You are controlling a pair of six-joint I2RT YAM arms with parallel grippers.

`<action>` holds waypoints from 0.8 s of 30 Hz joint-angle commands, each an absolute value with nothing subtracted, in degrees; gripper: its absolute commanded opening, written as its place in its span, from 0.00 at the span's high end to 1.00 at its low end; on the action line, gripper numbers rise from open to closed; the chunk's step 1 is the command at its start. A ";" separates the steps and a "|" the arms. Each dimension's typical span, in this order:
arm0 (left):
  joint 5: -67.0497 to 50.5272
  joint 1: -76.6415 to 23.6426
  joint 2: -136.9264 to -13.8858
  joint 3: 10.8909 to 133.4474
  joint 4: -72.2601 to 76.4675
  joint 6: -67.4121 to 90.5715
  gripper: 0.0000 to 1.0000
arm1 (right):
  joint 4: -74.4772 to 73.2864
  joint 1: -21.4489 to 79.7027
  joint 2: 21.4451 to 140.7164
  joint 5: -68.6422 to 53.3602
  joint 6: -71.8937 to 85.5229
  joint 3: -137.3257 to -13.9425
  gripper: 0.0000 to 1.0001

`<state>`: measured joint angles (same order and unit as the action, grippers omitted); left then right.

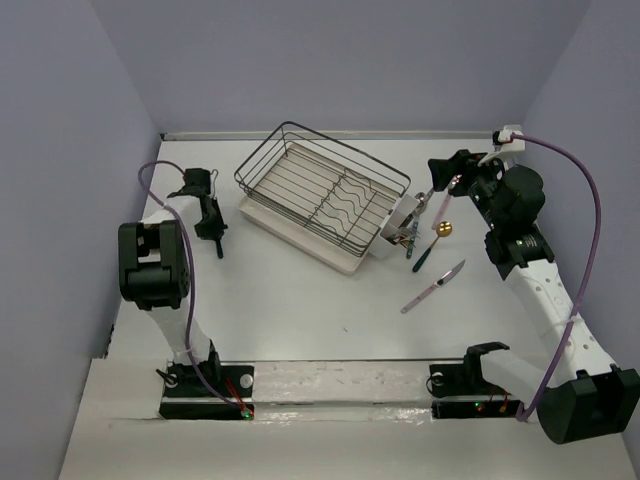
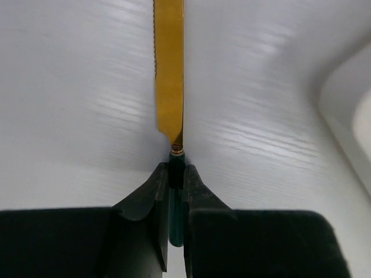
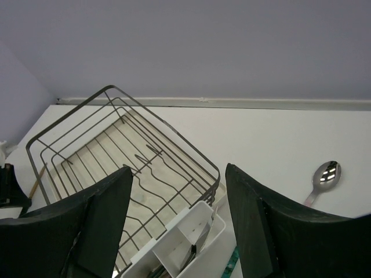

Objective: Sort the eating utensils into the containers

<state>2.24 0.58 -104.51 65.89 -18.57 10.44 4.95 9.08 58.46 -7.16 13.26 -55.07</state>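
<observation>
My left gripper (image 1: pixel 214 232) (image 2: pixel 175 171) is shut on the teal handle (image 2: pixel 175 200) of a knife whose gold serrated blade (image 2: pixel 169 69) points away over the white table. My right gripper (image 1: pixel 437 172) (image 3: pixel 178 171) is open and empty, held above the white cutlery holder (image 1: pixel 393 232) (image 3: pixel 174 255) fixed to the rack's right end. The holder holds a few utensils (image 3: pixel 200 240). On the table right of it lie a gold spoon with a dark green handle (image 1: pixel 432 243), a pink-handled knife (image 1: pixel 435 285) and a pink-handled silver spoon (image 3: pixel 324 175).
The black wire dish rack (image 1: pixel 320 180) (image 3: pixel 116 145) stands on a white drip tray (image 1: pixel 300 235) at the back middle. Grey walls close in the table at the back and sides. The arm bases sit at the near edge.
</observation>
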 commanded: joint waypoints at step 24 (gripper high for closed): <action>-24.70 0.36 -67.51 79.71 -8.09 -9.03 1.00 | 3.16 19.94 80.58 -29.52 21.52 -91.10 0.37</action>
